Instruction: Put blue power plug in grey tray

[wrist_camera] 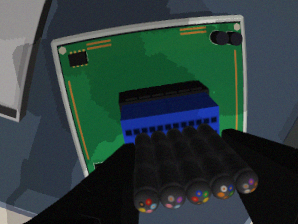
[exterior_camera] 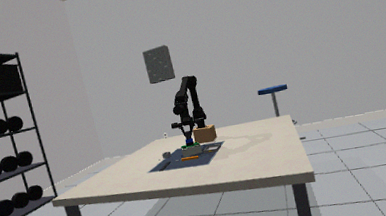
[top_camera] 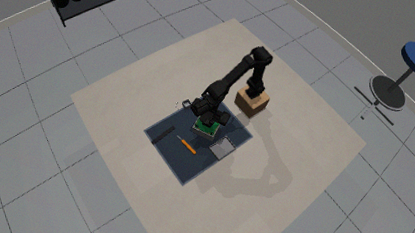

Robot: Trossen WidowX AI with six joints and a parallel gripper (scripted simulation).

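Observation:
The blue power plug (wrist_camera: 170, 112) (exterior_camera: 189, 142) has several thick black cables coming towards the wrist camera. My gripper (wrist_camera: 178, 147) (exterior_camera: 189, 140) is shut on the plug, one finger on each side. The plug is at the black socket (wrist_camera: 160, 91), whose back edge shows behind it; how deep it sits is hidden. The green circuit board (wrist_camera: 90, 90) (top_camera: 212, 128) lies under the gripper in a pale frame. The grey tray (top_camera: 223, 148) (wrist_camera: 12, 60) is beside the board, with nothing seen in it.
An orange screwdriver (top_camera: 188, 146) (exterior_camera: 189, 158) and a dark strip (top_camera: 163, 135) lie on the dark blue mat (top_camera: 168, 155). The arm stands on a wooden block (top_camera: 252, 102) (exterior_camera: 205, 133) behind the mat. A small grey object (exterior_camera: 167, 154) is near the mat's edge.

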